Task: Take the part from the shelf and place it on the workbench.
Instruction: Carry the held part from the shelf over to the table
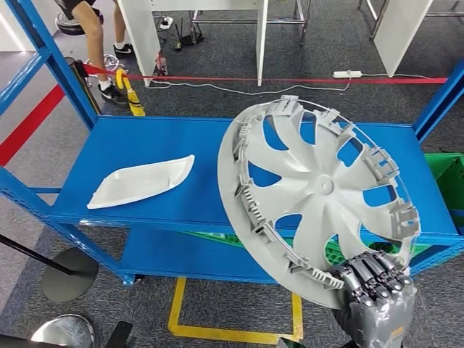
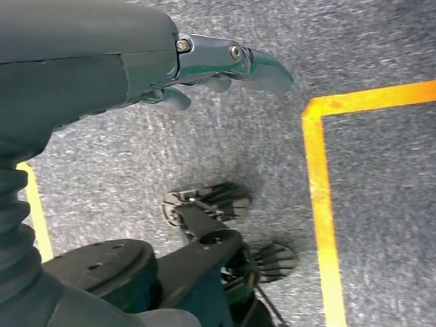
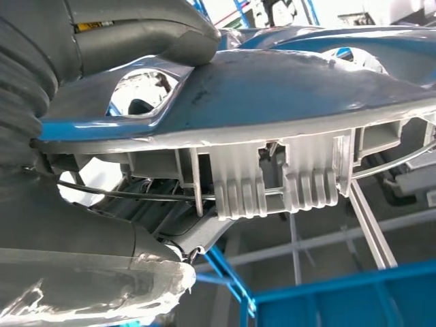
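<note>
The right hand [image 1: 376,293], at five o'clock in the head view, grips the rim of the grey wheel cover [image 1: 320,192], held tilted above the blue shelf [image 1: 159,138]. The left hand [image 2: 226,65] hangs over the floor, fingers loosely apart, holding nothing. The pickup looks done (a white trim piece [image 1: 142,181] lies at nine o'clock); carrying it to the workbench remains.

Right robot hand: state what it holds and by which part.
The right robot hand grips the grey wheel cover by its near rim edge.

One wheel cover [image 1: 320,192] — one white trim panel [image 1: 141,181].
</note>
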